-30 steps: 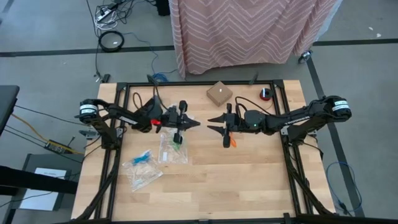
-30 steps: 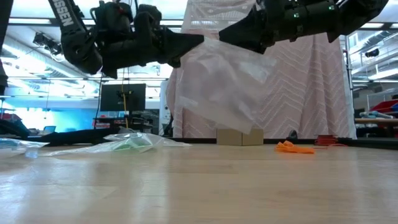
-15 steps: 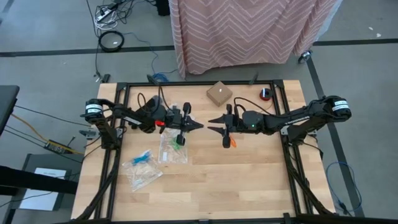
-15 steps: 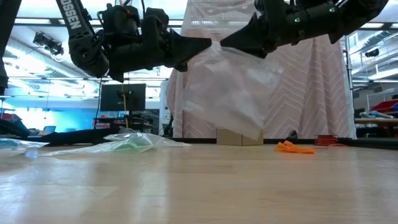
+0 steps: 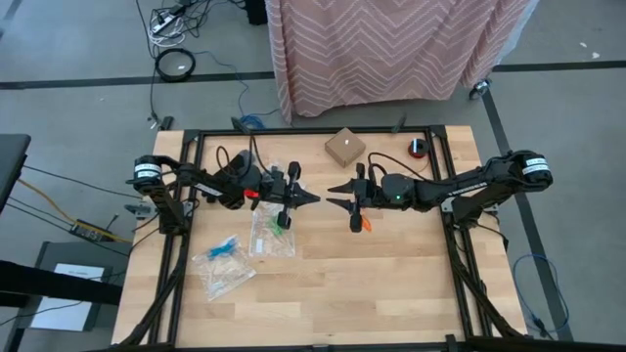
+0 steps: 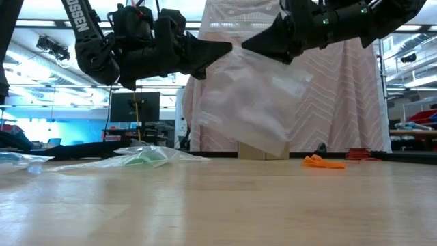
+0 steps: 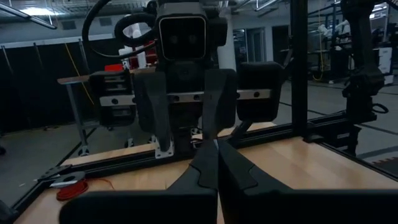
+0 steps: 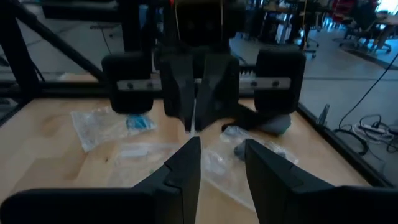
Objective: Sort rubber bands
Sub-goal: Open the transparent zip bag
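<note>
On the desk (image 5: 391, 284) two bags (image 5: 223, 264) already hold bands; a third bag (image 6: 249, 102) hangs from the clenched left claw (image 5: 311, 198). Right claw (image 5: 333, 196) half open (empty, apparently). Orange bands (image 6: 322, 162) remain unsorted

My left tool (image 5: 311, 198) is pinched shut, raised mid-counter, tip facing my right tool (image 5: 333, 196), whose fingers stand partly apart, just beside it.

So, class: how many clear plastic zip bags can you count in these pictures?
3, possibly more hidden: one hanging from the left hand; one holding green bands; one with blue bands, nearest the front edge.
</note>
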